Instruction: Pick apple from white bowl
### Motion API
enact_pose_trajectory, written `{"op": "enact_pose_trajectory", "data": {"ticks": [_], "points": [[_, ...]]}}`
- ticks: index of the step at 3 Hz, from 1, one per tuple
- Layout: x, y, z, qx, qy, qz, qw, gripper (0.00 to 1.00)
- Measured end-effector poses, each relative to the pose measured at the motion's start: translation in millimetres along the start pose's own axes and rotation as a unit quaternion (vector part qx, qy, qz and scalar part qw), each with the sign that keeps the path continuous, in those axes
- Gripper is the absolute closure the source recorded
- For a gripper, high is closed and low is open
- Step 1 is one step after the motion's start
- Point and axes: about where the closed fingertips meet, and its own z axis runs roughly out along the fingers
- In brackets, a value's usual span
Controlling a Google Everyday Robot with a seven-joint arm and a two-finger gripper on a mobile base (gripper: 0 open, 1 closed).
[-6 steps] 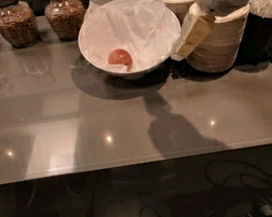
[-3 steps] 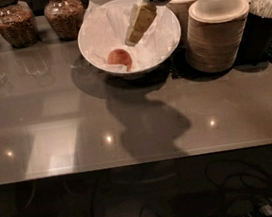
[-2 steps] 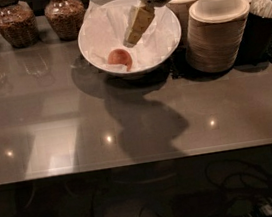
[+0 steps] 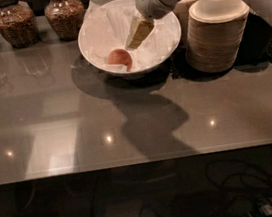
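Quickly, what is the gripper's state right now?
Gripper: open or closed cannot be told; it hangs over the large round white bowl, just right of the small reddish-orange apple.

The large round white bowl (image 4: 82,45), lined with crumpled paper, stands on the glossy grey surface (image 4: 51,117) near the middle of its back edge. The small round reddish apple (image 4: 119,58) lies in the bowl, toward its front left. The pale gripper (image 4: 136,38) hangs inside the bowl, just right of and behind the apple. A stack of beige disposable bowls (image 4: 217,38) stands just right of the white bowl. 3 round glass jars (image 4: 64,9) line the back edge toward the back left corner.
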Motion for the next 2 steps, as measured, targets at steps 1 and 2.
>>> {"op": "enact_pose_trajectory", "data": {"ticks": [1, 2], "points": [[11.8, 4.9, 12.8, -0.002, 0.008, -0.009, 0.9999, 0.35], [21.5, 13.6, 20.0, -0.014, 0.016, -0.012, 0.9997, 0.35]]}}
